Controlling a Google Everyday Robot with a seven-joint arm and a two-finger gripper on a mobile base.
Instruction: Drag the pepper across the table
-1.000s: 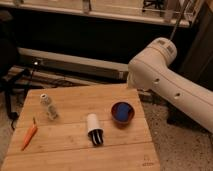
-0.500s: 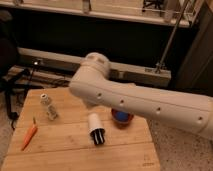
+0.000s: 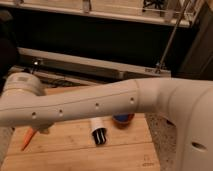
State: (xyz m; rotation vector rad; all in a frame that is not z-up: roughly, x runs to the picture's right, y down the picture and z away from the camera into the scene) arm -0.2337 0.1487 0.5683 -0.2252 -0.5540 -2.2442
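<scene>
Where the white arm (image 3: 100, 105) ends at far left, we see its rounded joint (image 3: 22, 86) hanging over the left edge of the table (image 3: 70, 150). The long link runs nearly level from there to the bulky segment that fills the right side. We cannot see the gripper itself: it is hidden at that left end, behind or under the arm, and its jaws are about half open. Just below the joint the pepper (image 3: 27, 138) lies on the table near the left edge, its upper part covered by the arm and only one orange end showing. Further right, under the link, sits the cylinder (image 3: 98, 131), and just beside it the bowl (image 3: 123, 120), partly covered. A logo (image 3: 146, 160) marks the near right corner. Against half a second ago, the joint has swung from mid-frame down to the left and now hides the shaker we saw then; pepper, cylinder and bowl lie where they were.
</scene>
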